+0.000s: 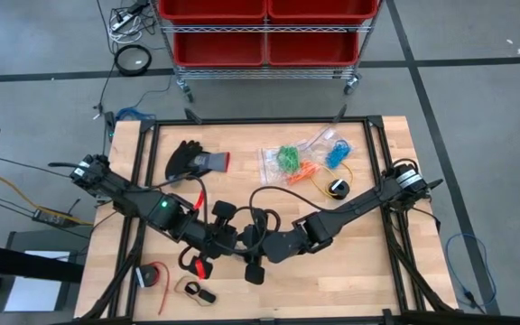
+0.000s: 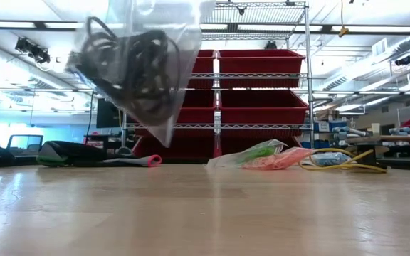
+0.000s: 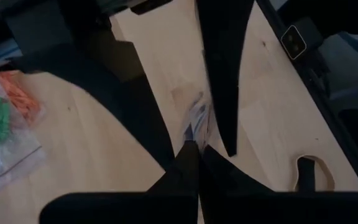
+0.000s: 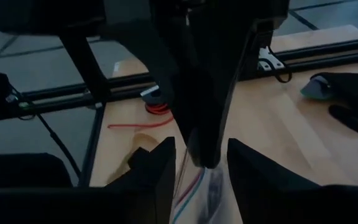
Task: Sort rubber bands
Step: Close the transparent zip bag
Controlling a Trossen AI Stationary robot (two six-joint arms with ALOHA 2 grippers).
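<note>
While nothing here carries writing I can actually read (the little square sticker (image 3: 294, 38) on the table frame is too small), there's plenty of texture to look at. Closest to the low camera hangs a clear zip bag (image 2: 137, 64), crinkly and see-through, stuffed with a tangle of black rubber bands (image 2: 130, 67) and lifted well clear of the wooden table (image 1: 368, 262).

The high view barely shows that bag, since both arms meet right over it near the front middle of the table. The wrist views help. The left gripper (image 3: 196, 146) is pinched fully closed on the bag's thin plastic edge. The right gripper (image 4: 201, 146) has its two dark fingers (image 4: 163, 165) partly open on either side of the bag's mouth, where a red and blue zip line shows. I can't tell if they're touching the plastic.

Farther back on the table lie more clear bags, limp and flat: green rubber bands (image 1: 287, 158), orange rubber bands (image 1: 303, 169) and blue rubber bands (image 1: 337, 153), with a looped yellow cable (image 1: 319, 185) just beside them. To their left is a black glove (image 1: 192, 161) with a grey cuff.

Beyond the table stands a wire rack (image 1: 264, 59) holding red plastic bins (image 1: 210, 9).
</note>
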